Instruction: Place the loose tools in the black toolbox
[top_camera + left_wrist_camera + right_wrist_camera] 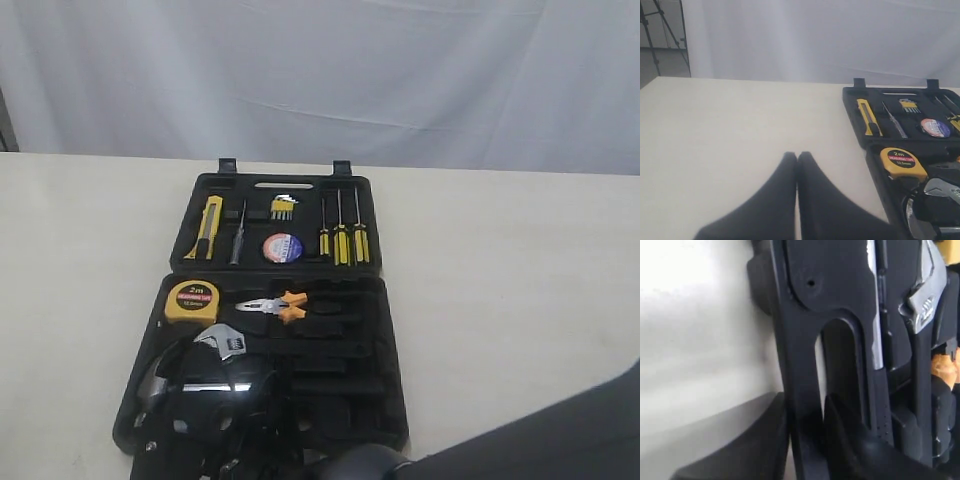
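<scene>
Toolbox (345, 385), black moulded plastic: right fingers (740, 440) clamp its slotted handle, left fingers (782, 200) together.

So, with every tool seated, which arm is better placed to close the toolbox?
Right, probably. The right gripper grips the near-edge handle bar of the black toolbox, while the left gripper sits shut over bare table beside it.

Matt moulded-plastic toolbox (350, 392); shiny steel wrench (225, 342)
</scene>
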`<state>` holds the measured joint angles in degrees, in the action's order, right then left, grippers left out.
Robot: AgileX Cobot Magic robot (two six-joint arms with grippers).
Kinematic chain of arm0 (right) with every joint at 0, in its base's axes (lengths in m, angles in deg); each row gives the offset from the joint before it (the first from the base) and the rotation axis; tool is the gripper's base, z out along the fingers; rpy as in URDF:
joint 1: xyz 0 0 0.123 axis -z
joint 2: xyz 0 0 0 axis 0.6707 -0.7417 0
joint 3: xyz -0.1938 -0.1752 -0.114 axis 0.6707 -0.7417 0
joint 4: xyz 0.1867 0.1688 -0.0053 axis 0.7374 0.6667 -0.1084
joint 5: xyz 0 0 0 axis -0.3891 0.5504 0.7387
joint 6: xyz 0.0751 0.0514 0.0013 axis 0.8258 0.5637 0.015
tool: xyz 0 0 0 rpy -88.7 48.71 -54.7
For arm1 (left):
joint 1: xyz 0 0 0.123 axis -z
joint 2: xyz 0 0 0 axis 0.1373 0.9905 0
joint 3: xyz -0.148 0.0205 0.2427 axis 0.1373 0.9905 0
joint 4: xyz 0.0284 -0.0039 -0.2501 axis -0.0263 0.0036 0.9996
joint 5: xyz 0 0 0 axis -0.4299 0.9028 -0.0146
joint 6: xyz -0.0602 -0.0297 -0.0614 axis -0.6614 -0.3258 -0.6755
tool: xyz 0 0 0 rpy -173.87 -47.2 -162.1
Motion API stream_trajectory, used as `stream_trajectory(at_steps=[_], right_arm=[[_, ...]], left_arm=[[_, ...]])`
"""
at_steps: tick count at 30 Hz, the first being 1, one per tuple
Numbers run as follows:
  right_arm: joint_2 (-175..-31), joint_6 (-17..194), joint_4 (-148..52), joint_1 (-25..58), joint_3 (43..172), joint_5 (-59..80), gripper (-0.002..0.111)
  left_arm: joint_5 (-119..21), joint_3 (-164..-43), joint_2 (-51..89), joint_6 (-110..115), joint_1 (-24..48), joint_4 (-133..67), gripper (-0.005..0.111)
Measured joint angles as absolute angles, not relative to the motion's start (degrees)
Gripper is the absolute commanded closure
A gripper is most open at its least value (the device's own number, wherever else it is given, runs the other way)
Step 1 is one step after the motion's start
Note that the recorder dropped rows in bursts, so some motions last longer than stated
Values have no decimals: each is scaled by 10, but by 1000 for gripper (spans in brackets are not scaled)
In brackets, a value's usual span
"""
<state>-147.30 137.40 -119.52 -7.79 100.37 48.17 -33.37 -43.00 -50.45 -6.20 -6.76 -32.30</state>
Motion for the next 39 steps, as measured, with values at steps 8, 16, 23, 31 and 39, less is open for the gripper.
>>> stream_trajectory(at_steps=[8,16,23,31,39], right_arm=[[-1357,1230,-1030,-104,998,499,109],[-1196,1038,-813,-153,997,570,109],[-1141,902,-751,-153,1075,719,109],[-1141,826,-721,-120,1155,757,109],[-1192,596,-541,135,1223,714,109]], left_arm=[[-334,-430,-504,-62,-68,-323,107],[-334,-430,-504,-62,-68,-323,107],[-334,-430,-504,-62,-68,-323,107],[-334,-430,-504,-62,-68,-323,107],[-334,-430,-504,-62,-68,-323,107]])
